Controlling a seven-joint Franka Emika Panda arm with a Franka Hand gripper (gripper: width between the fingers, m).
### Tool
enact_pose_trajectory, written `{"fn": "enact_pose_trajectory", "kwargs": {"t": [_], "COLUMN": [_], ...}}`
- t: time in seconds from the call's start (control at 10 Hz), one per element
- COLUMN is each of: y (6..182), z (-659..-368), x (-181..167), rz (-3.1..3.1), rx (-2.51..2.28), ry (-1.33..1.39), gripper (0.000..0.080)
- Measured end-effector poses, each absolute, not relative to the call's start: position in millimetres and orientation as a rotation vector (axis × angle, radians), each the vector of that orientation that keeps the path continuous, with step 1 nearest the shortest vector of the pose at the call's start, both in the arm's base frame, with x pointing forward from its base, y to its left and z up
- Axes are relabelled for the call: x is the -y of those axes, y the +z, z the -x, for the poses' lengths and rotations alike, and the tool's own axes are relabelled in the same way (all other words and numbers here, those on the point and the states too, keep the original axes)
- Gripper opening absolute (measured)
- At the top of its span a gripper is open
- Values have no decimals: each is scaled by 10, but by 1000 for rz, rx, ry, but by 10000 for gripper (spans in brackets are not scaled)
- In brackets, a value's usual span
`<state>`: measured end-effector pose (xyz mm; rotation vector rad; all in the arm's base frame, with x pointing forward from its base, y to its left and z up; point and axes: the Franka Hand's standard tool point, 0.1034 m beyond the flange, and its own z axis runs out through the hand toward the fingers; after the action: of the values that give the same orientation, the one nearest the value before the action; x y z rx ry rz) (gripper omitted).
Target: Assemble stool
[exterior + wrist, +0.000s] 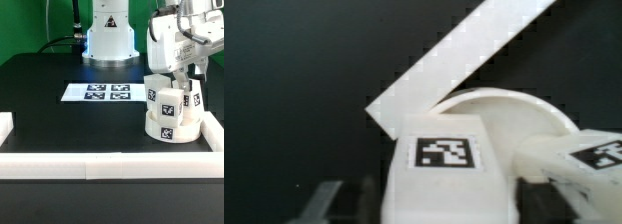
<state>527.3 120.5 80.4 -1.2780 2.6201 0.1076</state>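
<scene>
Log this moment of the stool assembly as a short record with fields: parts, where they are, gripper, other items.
seat: round white seat disc on the black table, in the corner of the white border rails
legs: three tagged block legs standing up from the disc
gripper: gripper just above the legs; closed on one of them
marker board: marker board flat on the table, toward the exterior view's left of the stool
robot base: base at the table's far edge
</scene>
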Motion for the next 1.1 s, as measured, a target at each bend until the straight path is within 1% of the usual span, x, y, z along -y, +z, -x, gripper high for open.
{"fn": "enact_pose_trajectory", "kwargs": {"t": [0.1, 0.2, 0.3, 0.4, 0.7, 0.8, 1.1], "y": [866, 959, 1067, 1117, 1067, 1041, 1072], "z": [-5300, -5318, -5333, -5344, -5324, -5325, -5357], "x": [-1186, -1214, -1264, -1283, -1276, -1290, -1308], "rz": [1323, 1351, 1347, 1355, 1714, 1909, 2348], "rx": [-2584, -2554, -2535, -2510, -2307, -2191, -1771], "ry": [104, 114, 123, 105, 63, 58, 15], "gripper": [494, 602, 635, 635, 649, 649, 649]}}
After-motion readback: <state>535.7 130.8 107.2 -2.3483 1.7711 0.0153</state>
